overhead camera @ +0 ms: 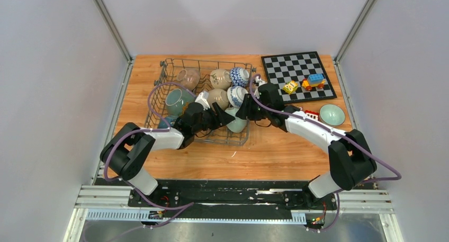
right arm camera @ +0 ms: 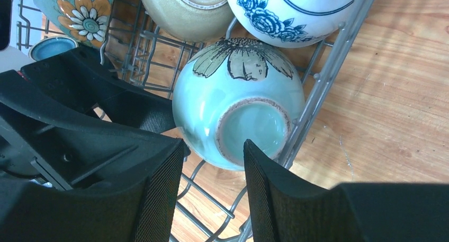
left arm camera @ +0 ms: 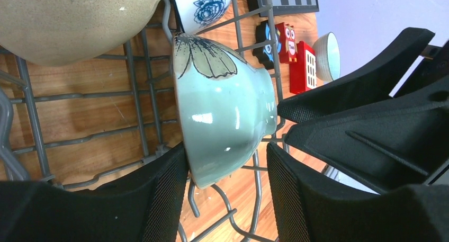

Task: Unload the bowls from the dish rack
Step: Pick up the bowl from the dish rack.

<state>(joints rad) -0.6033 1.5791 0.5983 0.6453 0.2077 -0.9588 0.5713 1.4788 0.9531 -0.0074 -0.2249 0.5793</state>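
a pale green bowl point(left arm camera: 222, 120) with a painted flower lies on its side in the near right corner of the rack point(overhead camera: 206, 61), rim to the left and foot to the right. the left claw point(left arm camera: 225, 162) is spread around it, one pad point(left arm camera: 169, 189) against the rim and the other just beside the base, with a gap showing. the right claw point(right arm camera: 212, 146) comes in from the opposite side, also spread, its tips by the bowl's foot. it pinches nothing. the two claws are close together over this one bowl.

a beige bowl point(left arm camera: 69, 19) and a white bowl point(left arm camera: 204, 3) with blue roses crowd in just behind it, with more bowls deeper in the rack. the rack's wire wall runs just beside the bowl's foot.

right of the rack lies a chessboard point(overhead camera: 286, 67) carrying toy blocks point(overhead camera: 313, 81). nearer are a red block point(overhead camera: 311, 114) and a loose bowl point(overhead camera: 332, 114), upright. all sit on a wooden worktop point(overhead camera: 275, 152) enclosed by plain grey walls.
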